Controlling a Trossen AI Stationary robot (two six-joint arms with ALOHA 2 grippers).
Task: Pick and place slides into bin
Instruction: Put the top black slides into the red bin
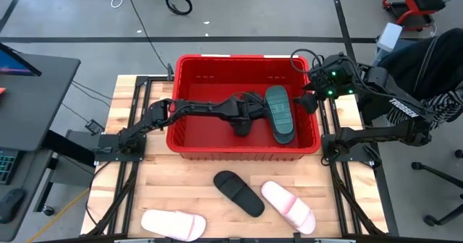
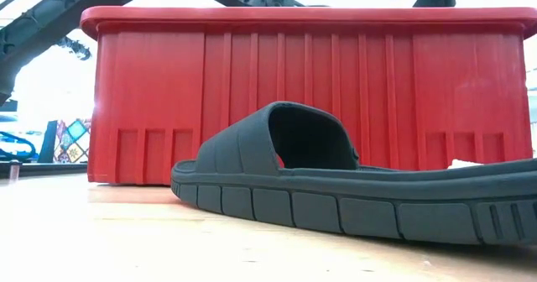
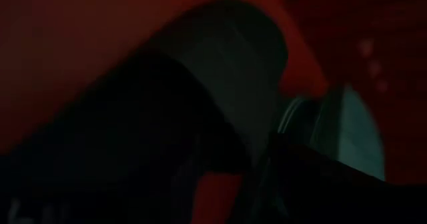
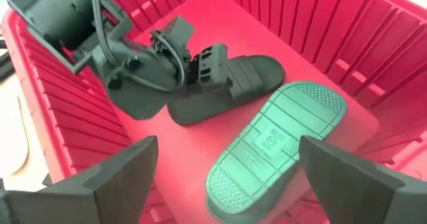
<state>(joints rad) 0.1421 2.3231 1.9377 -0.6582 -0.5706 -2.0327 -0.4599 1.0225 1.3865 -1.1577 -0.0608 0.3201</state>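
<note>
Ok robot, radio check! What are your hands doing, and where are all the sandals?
Left gripper in the bin, at a dark slide. Right gripper open at the bin's right rim. Teal slide in. Black, two pink still out.

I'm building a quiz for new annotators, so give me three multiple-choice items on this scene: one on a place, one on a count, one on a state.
1. Where is the left gripper?
A. over the bare wooden table
B. inside the big red slotted plastic bin
C. outside the table

2. How many pale pink foam slides lie on the table?
A. none
B. two
C. four

3. How does the teal green foam slide lie?
A. sole up
B. strap up
C. standing on its heel

Answers: 1 B, the gripper sits at the dark slide in the bin. 2 B, one and another near the front edge. 3 A, its treaded sole faces up.
</note>
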